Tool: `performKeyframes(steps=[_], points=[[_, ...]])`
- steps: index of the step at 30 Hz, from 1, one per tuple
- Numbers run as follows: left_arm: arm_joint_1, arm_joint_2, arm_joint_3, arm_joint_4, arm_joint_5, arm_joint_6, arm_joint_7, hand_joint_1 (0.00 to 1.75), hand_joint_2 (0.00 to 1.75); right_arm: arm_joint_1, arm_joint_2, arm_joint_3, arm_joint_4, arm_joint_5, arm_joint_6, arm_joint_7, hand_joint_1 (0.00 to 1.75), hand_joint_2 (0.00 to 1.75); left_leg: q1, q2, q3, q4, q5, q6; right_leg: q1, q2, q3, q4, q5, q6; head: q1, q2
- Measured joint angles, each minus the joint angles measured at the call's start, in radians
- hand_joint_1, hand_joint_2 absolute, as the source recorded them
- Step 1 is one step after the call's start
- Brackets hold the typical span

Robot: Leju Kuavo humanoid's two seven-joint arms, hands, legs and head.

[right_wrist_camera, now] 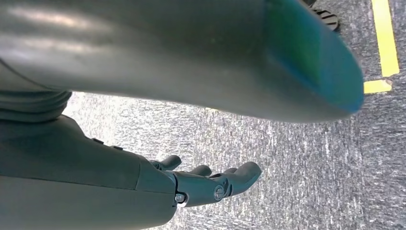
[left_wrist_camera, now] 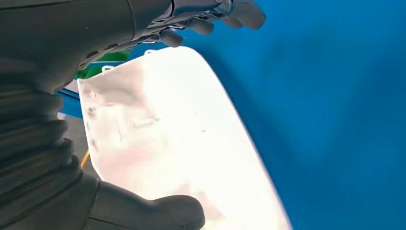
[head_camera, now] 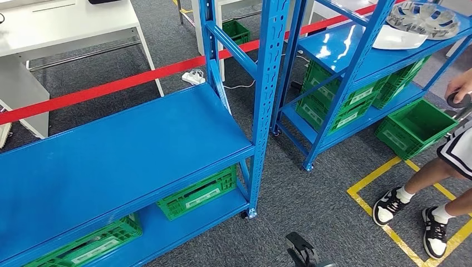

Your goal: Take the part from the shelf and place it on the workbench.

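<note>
The white part [left_wrist_camera: 182, 143], a smooth curved shell with small moulded ribs near one edge, sits on a blue shelf, the left robot hand [left_wrist_camera: 143, 120] open over it, thumb and dark fingers [left_wrist_camera: 239, 14] apart. The right robot hand [right_wrist_camera: 210, 182] hangs over grey carpet [head_camera: 311, 200], fingers slightly apart, holding nothing. Green crates [head_camera: 197, 193] fill the lower shelf. A person's feet [head_camera: 412, 217] stand inside yellow floor tape [head_camera: 384, 228] nearby.
</note>
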Motion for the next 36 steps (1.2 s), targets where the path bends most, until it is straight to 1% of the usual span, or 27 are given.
performKeyframes(steps=[4, 8, 11, 14, 18, 22, 24, 26, 27, 28, 29, 30, 31, 32, 33, 34, 35, 36], points=[[0.026, 0.026, 0.007, -0.005, 0.052, 0.066, -0.055, 0.0, 1.75, 0.001, 0.0, 0.0, 0.0, 0.006, 0.0, -0.006, 0.0, 0.0, 0.0, 0.0, 0.0, 0.0, 0.0, 0.0, 0.0, 0.0, 0.0, 0.0, 0.0, 0.0, 0.0, 0.0], [0.054, 0.036, 0.029, -0.015, 0.103, 0.144, -0.117, 0.0, 0.0, 0.002, 0.0, 0.0, 0.0, 0.011, 0.0, -0.016, 0.0, 0.0, 0.0, 0.0, 0.0, 0.0, 0.0, 0.0, 0.0, 0.0, 0.0, 0.0, 0.0, 0.0, 0.0, 0.0], [0.073, 0.037, 0.04, -0.024, 0.133, 0.19, -0.152, 0.0, 0.0, 0.002, 0.0, 0.0, 0.0, 0.014, 0.0, -0.016, 0.0, 0.0, 0.0, 0.0, 0.0, 0.0, 0.0, 0.0, 0.0, 0.0, 0.0, 0.0, 0.0, 0.0, 0.0, 0.0], [0.082, 0.035, 0.056, -0.029, 0.164, 0.222, -0.167, 0.0, 0.0, 0.002, 0.0, 0.0, 0.0, 0.015, 0.0, -0.017, 0.0, 0.0, 0.0, 0.0, 0.0, 0.0, 0.0, 0.0, 0.0, 0.0, 0.0, 0.0, 0.0, 0.0, 0.0, 0.0], [0.084, 0.032, 0.07, -0.034, 0.184, 0.242, -0.175, 0.0, 1.75, 0.001, 0.0, 0.0, 0.0, 0.015, 0.0, -0.018, 0.0, 0.0, -0.003, 0.0, 0.0, 0.003, -0.003, 0.003, -0.002, 0.0, 0.001, -0.002, 0.001, 0.002, 0.0, 0.0], [0.088, 0.032, 0.075, -0.036, 0.2, 0.247, -0.173, 0.0, 1.75, 0.001, 0.0, 0.0, 0.0, 0.016, 0.0, -0.019, 0.0, 0.0, -0.006, 0.0, -0.001, 0.005, -0.006, 0.008, -0.003, 0.0, 0.002, -0.002, 0.0, 0.006, 0.0, 0.0], [0.093, 0.032, 0.076, -0.037, 0.208, 0.25, -0.173, 0.0, 1.75, 0.001, 0.0, 0.0, 0.0, 0.018, 0.0, -0.021, 0.0, 0.0, -0.008, 0.0, -0.002, 0.007, -0.006, 0.012, -0.006, 0.0, 0.003, -0.003, 0.0, 0.011, 0.0, 0.0], [0.097, 0.032, 0.076, -0.038, 0.212, 0.251, -0.174, 0.0, 1.75, 0.002, 0.0, 0.0, 0.0, 0.019, 0.0, -0.022, 0.0, 0.0, -0.004, 0.002, 0.002, -0.001, 0.001, 0.019, -0.004, 0.001, 0.005, -0.002, -0.001, 0.017, 0.0, 0.0], [0.099, 0.032, 0.076, -0.038, 0.214, 0.251, -0.174, 0.0, 1.75, 0.001, 0.0, 0.0, 0.0, 0.02, 0.0, -0.022, 0.0, 0.0, 0.0, 0.004, 0.005, -0.007, 0.006, 0.023, -0.003, 0.001, 0.001, 0.01, -0.014, 0.02, 0.001, 0.0], [0.1, 0.032, 0.076, -0.039, 0.215, 0.252, -0.175, 0.0, 1.75, 0.001, -0.001, 0.0, 0.0, 0.02, 0.0, -0.022, 0.0, 0.0, 0.004, 0.006, 0.006, -0.013, 0.011, 0.026, -0.001, 0.0, -0.011, 0.041, -0.04, 0.023, 0.004, 0.0], [0.102, 0.032, 0.076, -0.039, 0.216, 0.252, -0.177, 0.0, 1.75, 0.001, -0.001, 0.0, 0.0, 0.02, 0.0, -0.022, 0.0, 0.0, 0.006, 0.009, 0.005, -0.016, 0.014, 0.028, -0.001, 0.0, -0.031, 0.092, -0.077, 0.025, 0.006, 0.0], [0.105, 0.032, 0.076, -0.039, 0.216, 0.252, -0.177, 0.0, 1.75, 0.001, -0.001, 0.0, 0.0, 0.02, 0.0, -0.022, 0.0, 0.0, 0.006, 0.01, 0.003, -0.016, 0.015, 0.029, -0.001, -0.001, -0.057, 0.157, -0.115, 0.026, 0.008, 0.0], [0.109, 0.031, 0.076, -0.039, 0.216, 0.252, -0.177, 0.0, 1.75, 0.001, -0.001, 0.0, 0.0, 0.02, 0.0, -0.022, 0.0, 0.0, 0.006, 0.012, 0.0, -0.014, 0.015, 0.029, -0.001, -0.001, -0.08, 0.217, -0.144, 0.027, 0.01, 0.0], [0.112, 0.029, 0.076, -0.039, 0.216, 0.252, -0.175, 0.0, 1.75, 0.001, -0.001, 0.0, 0.0, 0.02, 0.0, -0.022, 0.0, 0.0, 0.007, 0.014, -0.004, -0.012, 0.016, 0.028, -0.002, -0.002, -0.091, 0.254, -0.155, 0.027, 0.01, 0.0], [0.114, 0.027, 0.076, -0.039, 0.216, 0.252, -0.173, 0.0, 1.75, 0.001, -0.001, 0.0, 0.0, 0.019, 0.0, -0.022, 0.0, 0.0, 0.007, 0.015, -0.009, -0.008, 0.017, 0.026, -0.002, -0.002, -0.085, 0.254, -0.147, 0.027, 0.01, 0.0], [0.114, 0.024, 0.076, -0.039, 0.216, 0.252, -0.169, 0.0, 1.75, 0.0, -0.001, -0.001, 0.0, 0.018, 0.001, -0.022, 0.0, 0.0, 0.008, 0.016, -0.015, -0.004, 0.019, 0.023, -0.002, -0.002, -0.058, 0.212, -0.124, 0.026, 0.01, 0.0], [0.114, 0.021, 0.076, -0.04, 0.216, 0.252, -0.165, 0.0, 1.75, 0.0, -0.001, -0.002, 0.0, 0.016, 0.001, -0.022, 0.0, 0.0, 0.01, 0.016, -0.021, 0.001, 0.021, 0.02, -0.002, -0.002, -0.016, 0.145, -0.097, 0.025, 0.01, 0.0], [0.113, 0.018, 0.076, -0.04, 0.217, 0.252, -0.161, 0.0, 1.75, -0.002, -0.001, -0.004, 0.0, 0.015, 0.0, -0.022, 0.0, 0.0, 0.01, 0.015, -0.026, 0.006, 0.024, 0.015, -0.001, -0.001, 0.023, 0.083, -0.076, 0.022, 0.011, 0.0]])
